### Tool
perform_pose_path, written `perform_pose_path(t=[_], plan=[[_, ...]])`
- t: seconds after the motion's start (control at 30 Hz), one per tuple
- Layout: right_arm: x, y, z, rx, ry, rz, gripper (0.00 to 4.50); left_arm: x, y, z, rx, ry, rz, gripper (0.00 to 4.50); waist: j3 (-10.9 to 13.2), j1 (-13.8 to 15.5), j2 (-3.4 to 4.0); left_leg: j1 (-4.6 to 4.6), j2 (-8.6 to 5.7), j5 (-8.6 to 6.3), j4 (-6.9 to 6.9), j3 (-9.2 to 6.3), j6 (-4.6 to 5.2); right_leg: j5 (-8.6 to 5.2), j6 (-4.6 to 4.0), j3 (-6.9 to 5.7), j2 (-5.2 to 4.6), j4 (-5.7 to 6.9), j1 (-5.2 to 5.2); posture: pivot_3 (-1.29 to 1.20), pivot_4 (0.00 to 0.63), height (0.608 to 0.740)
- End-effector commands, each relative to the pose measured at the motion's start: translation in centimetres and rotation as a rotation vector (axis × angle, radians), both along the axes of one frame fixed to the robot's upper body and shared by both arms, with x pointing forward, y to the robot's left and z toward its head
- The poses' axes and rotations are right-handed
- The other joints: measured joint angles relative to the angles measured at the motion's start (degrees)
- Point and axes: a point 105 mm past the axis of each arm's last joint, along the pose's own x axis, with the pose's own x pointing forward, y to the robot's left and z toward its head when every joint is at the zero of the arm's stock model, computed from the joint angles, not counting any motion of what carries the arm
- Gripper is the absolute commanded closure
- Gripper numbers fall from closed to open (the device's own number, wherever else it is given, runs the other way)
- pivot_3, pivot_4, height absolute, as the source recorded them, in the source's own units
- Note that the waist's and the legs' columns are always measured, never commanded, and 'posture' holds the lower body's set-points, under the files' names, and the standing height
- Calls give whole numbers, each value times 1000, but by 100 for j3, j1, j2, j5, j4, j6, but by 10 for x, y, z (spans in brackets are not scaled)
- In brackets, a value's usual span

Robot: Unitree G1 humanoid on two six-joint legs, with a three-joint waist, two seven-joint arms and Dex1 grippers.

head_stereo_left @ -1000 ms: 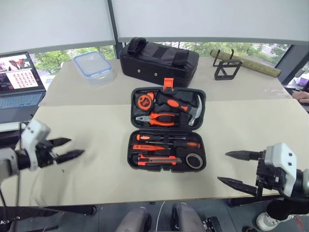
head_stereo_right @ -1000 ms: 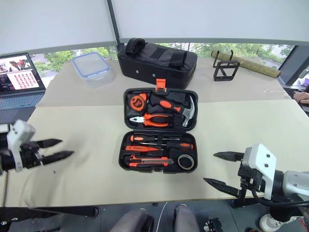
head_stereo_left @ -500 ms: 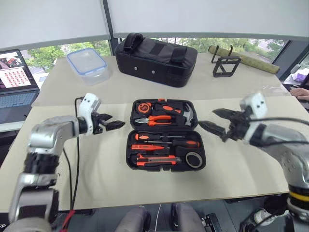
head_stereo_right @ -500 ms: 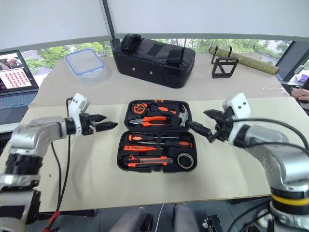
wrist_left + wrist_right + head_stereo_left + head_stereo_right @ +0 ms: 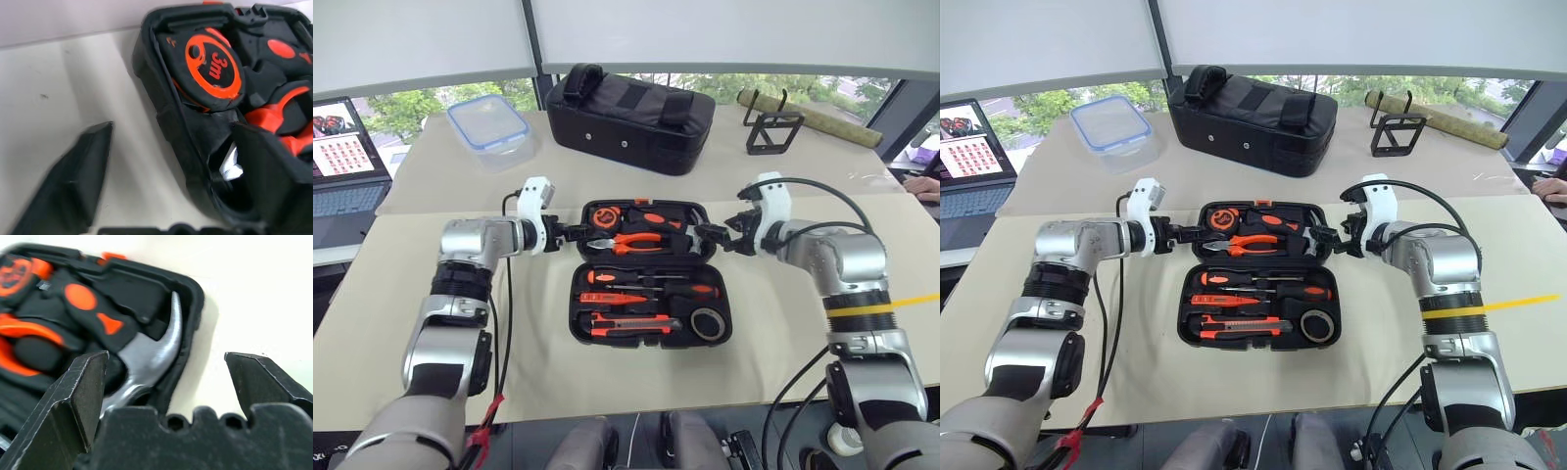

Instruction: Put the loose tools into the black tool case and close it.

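Black tool case [image 5: 651,279]: open at bench [image 5: 822,343] centre, tools slotted. Left gripper [image 5: 576,233] at nine o'clock and right gripper [image 5: 710,236] at three o'clock, fingers spread astride lid edges. Risk: uneven lift twists lid, spilling hammer [image 5: 693,233] or pliers [image 5: 631,241].

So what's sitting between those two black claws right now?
In the left eye view, the far half of the open black tool case, holding tape measure, pliers and hammer, lies between left gripper and right gripper.
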Motion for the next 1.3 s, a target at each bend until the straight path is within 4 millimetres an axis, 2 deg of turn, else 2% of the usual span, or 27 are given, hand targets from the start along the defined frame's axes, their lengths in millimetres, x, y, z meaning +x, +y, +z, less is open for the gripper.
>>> perform_pose_path(t=[0.03,0.13,0.23,0.27,0.43,0.57,0.67,0.83,0.93,1.0,1.1,1.3], plan=[[15,-3,13,16,-45,-39,579,7,-6,13,13,-54,-9,2248,0,-28,0,-1,0,0,2,0,0,0,0,1,-1,1,-2,0,150,716],[20,-4,10,18,-30,-48,1425,7,-9,10,9,-43,-16,3267,-1,-41,1,-6,0,0,5,0,0,0,0,1,-5,6,-5,0,150,716],[22,-1,8,19,-28,-40,2508,7,-10,9,5,-38,-14,4330,-3,-25,4,-6,-2,0,9,-4,0,0,0,0,-7,7,-4,0,150,716],[22,1,8,17,-29,-33,2877,7,-10,8,3,-37,-14,4500,-3,-23,4,-6,-3,0,10,-4,0,0,0,0,-7,8,-4,0,150,716],[22,6,9,18,-37,-15,4484,5,-9,7,0,-35,-19,4500,-5,-42,6,-6,-3,0,11,-8,0,0,0,-1,-7,10,-2,0,150,716],[22,10,17,32,-56,-5,4484,3,-10,9,-26,-41,-33,4500,-5,-55,6,-6,-3,0,18,-8,0,0,0,-1,-6,13,-1,0,150,716],[21,16,31,57,-104,19,4484,-1,-14,14,-39,-87,-61,4500,-5,-77,6,-8,-3,0,17,-8,0,0,0,0,-7,13,-3,0,150,716],[18,23,70,28,-311,44,4484,-3,-12,41,-56,-314,-32,4500,-5,-106,7,-61,-2,0,42,-9,-1,1,-1,-2,-6,30,-50,0,150,716],[11,25,105,-2,-538,29,4484,-6,-8,62,-93,-446,1,4500,-4,-99,7,-82,-7,1,59,-9,-1,1,-1,-7,-8,40,-70,0,150,716],[0,28,120,-45,-671,43,4484,-10,-3,73,-92,-536,20,4500,-4,-92,7,-94,-14,1,66,-8,-2,1,-1,-8,-15,58,-90,0,150,716],[-22,35,116,-94,-768,95,4484,-23,1,74,-83,-583,13,4500,-4,-106,7,-115,-19,1,70,-4,-2,1,-1,-7,-23,74,-127,0,150,716],[-53,40,72,-90,-738,104,4484,-57,4,50,22,-628,-18,4500,-5,-127,9,-111,-17,1,64,-3,-3,1,-1,-11,-21,83,-132,0,150,716]])
